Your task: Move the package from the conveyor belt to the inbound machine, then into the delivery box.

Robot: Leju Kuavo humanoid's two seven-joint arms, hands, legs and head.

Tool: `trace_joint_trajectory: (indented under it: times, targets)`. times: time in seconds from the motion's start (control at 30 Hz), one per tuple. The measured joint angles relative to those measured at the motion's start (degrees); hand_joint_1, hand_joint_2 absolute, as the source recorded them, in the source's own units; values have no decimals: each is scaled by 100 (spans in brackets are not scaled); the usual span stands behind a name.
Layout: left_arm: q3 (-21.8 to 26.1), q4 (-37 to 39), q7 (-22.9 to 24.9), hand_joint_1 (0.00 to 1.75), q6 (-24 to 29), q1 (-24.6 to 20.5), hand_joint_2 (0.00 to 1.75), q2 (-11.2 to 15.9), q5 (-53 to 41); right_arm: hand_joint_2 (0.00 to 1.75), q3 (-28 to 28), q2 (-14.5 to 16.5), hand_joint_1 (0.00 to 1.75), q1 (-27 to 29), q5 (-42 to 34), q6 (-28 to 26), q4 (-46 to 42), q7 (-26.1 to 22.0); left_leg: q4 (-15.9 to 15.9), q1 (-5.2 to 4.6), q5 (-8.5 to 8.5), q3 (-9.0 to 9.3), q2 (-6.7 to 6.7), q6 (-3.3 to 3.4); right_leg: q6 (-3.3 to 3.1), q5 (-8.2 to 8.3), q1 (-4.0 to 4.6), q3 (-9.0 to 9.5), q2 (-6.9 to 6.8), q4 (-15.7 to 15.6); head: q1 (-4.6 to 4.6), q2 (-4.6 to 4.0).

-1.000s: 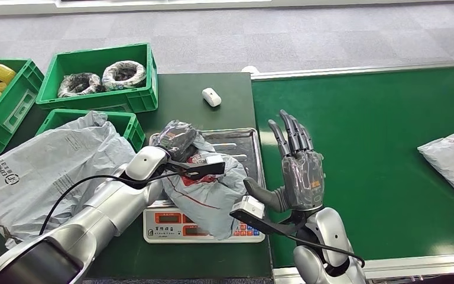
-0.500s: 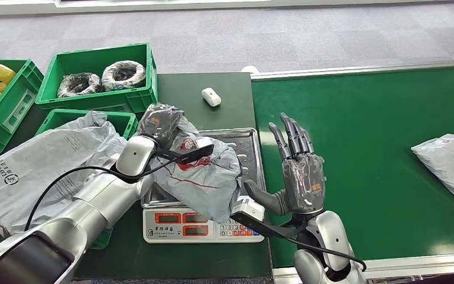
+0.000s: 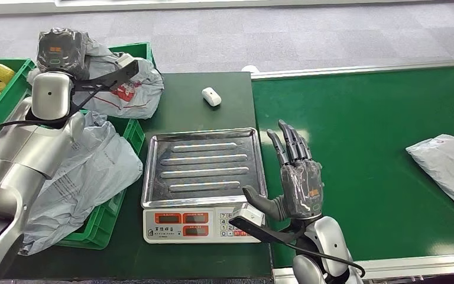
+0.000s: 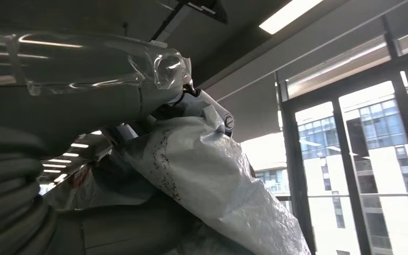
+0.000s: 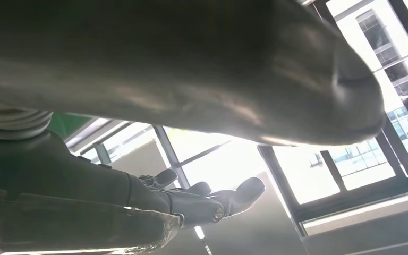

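Note:
My left hand [image 3: 59, 50] grips a grey plastic package [image 3: 127, 89] with a red mark and holds it up over the green crates at the left rear; the left wrist view has the crinkled package [image 4: 212, 186] close against the hand. The scale [image 3: 204, 171] with its bare steel tray stands at the right edge of the dark table. My right hand [image 3: 298, 171] is open, fingers straight and pointing up, over the near left part of the green conveyor belt [image 3: 366, 130]; it appears as the hand [image 5: 191, 202] in the right wrist view. A second grey package [image 3: 446, 163] lies on the belt at the right.
Green crates [image 3: 97, 77] at the rear left hold coiled cables. A large grey bag [image 3: 80, 171] fills the nearer green crate at the left. A small white object [image 3: 211, 96] lies on the table behind the scale.
My left arm lifted the grey package off the scale tray and swung it up and to the left over the crates. The tray is now bare. The belt package drifted slightly left.

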Motion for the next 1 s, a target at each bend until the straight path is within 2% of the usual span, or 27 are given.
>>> trace_joint_trajectory:
  times: [0.4, 0.73, 0.9, 0.93, 0.97, 1.0]
  targets:
    - [356, 473, 669, 175, -384, -372, 175, 504, -1, 0, -66, 35, 0, 32, -14, -30, 27, 32, 0, 1, 0, -4, 6, -1, 0, 0, 1, -9, 8, 1, -1, 0]
    - [633, 1057, 1017, 175, -716, -247, 175, 928, 1, 0, -85, 40, 0, 58, -45, -30, 44, 51, -1, 1, 2, -12, 13, -4, -1, -1, 1, -17, 13, 3, 1, 1]
    - [724, 1209, 1050, 173, -790, -196, 175, 1012, 0, 0, -86, 40, 0, 58, -50, -30, 45, 54, -1, 1, 2, -19, 3, -4, -1, -1, 1, -18, 7, 3, 1, 0]
    - [745, 1237, 1068, 170, -851, -190, 175, 1024, 1, 0, -86, 40, 0, 58, -54, -30, 48, 56, -1, 1, 2, -19, 4, -4, -1, -1, 1, -18, 8, 3, 1, 0]
    - [772, 1267, 1087, 159, -915, -175, 175, 1035, 3, 0, -86, 39, 0, 58, -63, -31, 54, 61, -1, 1, 2, -18, 6, -4, -1, 0, 1, -18, 9, 2, 1, 0]
    - [805, 1299, 1106, 120, -983, -148, 175, 1048, 8, 0, -87, 36, 0, 58, -76, -36, 62, 69, -1, 1, 2, -18, 7, -4, -1, 0, 0, -19, 9, 2, 1, 0]
